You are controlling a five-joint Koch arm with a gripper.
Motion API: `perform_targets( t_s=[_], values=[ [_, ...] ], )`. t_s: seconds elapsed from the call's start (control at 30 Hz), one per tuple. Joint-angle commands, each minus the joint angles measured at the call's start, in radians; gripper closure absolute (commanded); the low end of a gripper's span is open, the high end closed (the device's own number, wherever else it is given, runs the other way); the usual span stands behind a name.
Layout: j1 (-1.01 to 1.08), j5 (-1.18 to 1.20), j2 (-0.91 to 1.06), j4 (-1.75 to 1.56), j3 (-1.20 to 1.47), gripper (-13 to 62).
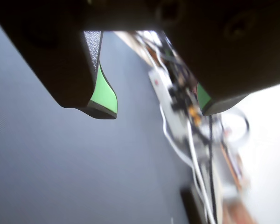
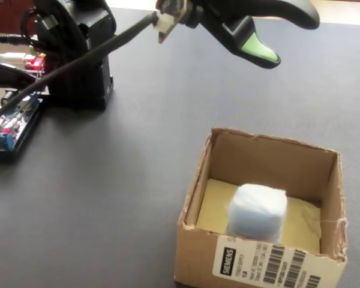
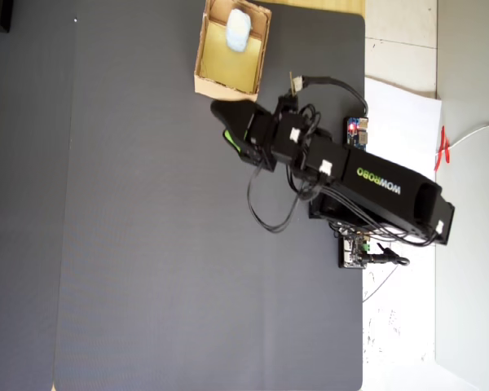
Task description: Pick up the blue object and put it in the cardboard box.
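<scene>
The blue object (image 2: 257,213) is seen resting inside the cardboard box (image 2: 265,264), on the yellowish inner floor, as a pale wad standing near the middle of the box in the fixed view. In the overhead view the same wad (image 3: 238,30) lies toward the top end of the box (image 3: 209,83), which sits at the upper edge of the dark grey surface (image 3: 147,244).

The gripper (image 1: 156,106) is held open and empty: in the wrist view its two dark jaws with green pads are spread well apart, with only the grey surface and blurred cables visible between them. In the fixed view the gripper (image 2: 261,54) is raised above the surface, beyond the box and apart from it. In the overhead view it (image 3: 238,140) is placed just below the box, not over it.

A label with barcodes (image 2: 267,268) is shown on the box's front wall. Circuit boards (image 2: 12,123) lie beside the arm's base (image 2: 78,66).
</scene>
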Motion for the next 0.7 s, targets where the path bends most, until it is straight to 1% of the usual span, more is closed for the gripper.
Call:
perform_targets(
  t_s=[0.0,0.2,0.47,0.67],
  values=[
    [-0.086,0.107,0.092,-0.199,0.031,15.4],
    [-0.221,0.114,0.218,-0.204,0.189,15.4],
    [-0.265,0.112,0.219,-0.19,0.334,15.0],
    [-0.265,0.112,0.219,-0.189,0.503,15.0]
  ],
)
